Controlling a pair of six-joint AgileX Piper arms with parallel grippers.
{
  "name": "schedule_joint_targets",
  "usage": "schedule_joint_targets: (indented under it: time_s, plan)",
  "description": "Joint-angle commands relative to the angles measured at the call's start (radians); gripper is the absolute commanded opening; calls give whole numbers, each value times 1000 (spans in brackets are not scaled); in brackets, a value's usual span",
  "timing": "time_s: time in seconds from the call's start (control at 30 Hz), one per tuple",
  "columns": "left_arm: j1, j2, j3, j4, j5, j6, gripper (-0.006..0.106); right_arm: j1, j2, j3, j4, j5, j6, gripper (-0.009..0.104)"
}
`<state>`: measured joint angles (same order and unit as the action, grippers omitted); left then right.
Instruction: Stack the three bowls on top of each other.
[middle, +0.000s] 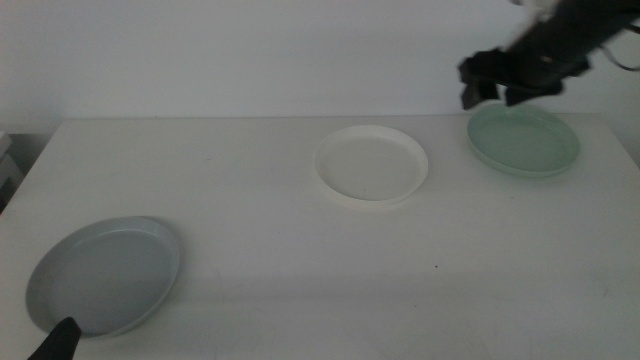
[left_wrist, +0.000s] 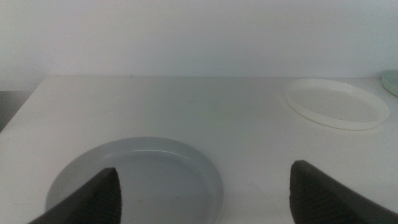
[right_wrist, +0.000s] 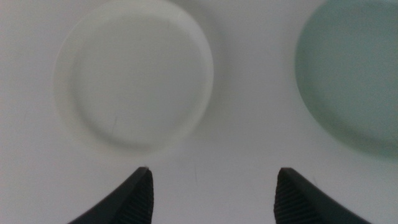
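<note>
Middle view shows us three bowls lying apart on the desk (middle: 250, 150): grey-blue bowl (middle: 105, 275) near left, white bowl (middle: 372, 164) centre, green bowl (middle: 524, 140) far right. Nothing is stacked; we judge all stacking outstanding. Our right pincer (middle: 497, 90) hangs high above the desk, well clear of the green bowl's rim, jaws apart and empty. Our left pincer (left_wrist: 205, 196) waits over the grey-blue bowl, jaws wide apart.
</note>
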<state>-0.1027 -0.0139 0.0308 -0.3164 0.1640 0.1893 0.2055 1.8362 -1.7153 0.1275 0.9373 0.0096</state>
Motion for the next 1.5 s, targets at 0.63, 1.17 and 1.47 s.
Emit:
schedule_joint_targets:
  time_s: [0.63,1.17,1.47]
  plan:
    - [-6,-13,-6,-10,-76,-9,92,1,572,-695,84,146,36,49]
    - [-6,-13,-6,-10,-76,-9,92,1,654,-695,89,34,29,24]
    - [-6,-13,-6,-10,-76,-8,92,2,688,-695,99,12,29,12]
